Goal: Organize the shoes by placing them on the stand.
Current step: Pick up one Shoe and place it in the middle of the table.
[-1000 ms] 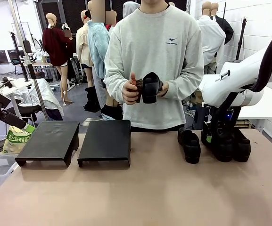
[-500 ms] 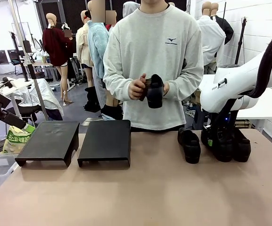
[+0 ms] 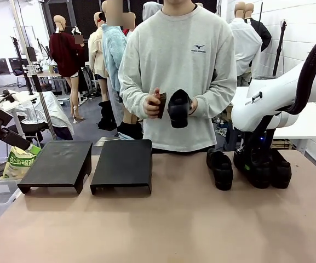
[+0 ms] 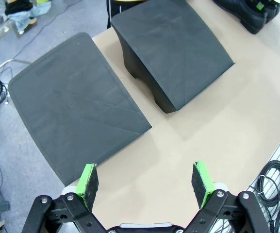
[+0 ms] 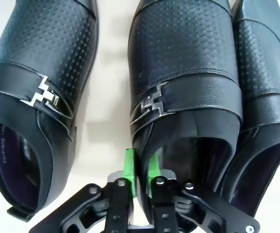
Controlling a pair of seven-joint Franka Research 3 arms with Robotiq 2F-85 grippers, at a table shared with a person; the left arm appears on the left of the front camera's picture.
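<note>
Shoes [image 3: 219,169] 4 (1 handheld), stands [image 3: 122,161] 2; right gripper [image 5: 140,166] grasps shoe [image 5: 188,73], left gripper [image 4: 145,177] released.

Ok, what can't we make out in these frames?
- Front view: right hand blends into the glossy black thick-soled shoes; its grip is unreadable there.
- Right wrist view: middle black perforated buckled shoe has its toe cut off by the top edge.
- Front view: small dark brown block is mostly covered by the person's fingers.

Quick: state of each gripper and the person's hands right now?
Left gripper: open, holding nothing.
Right gripper: shut on the middle shoe, pinching its collar wall.
Person's hands: holding another shoe and a brown block.
</note>
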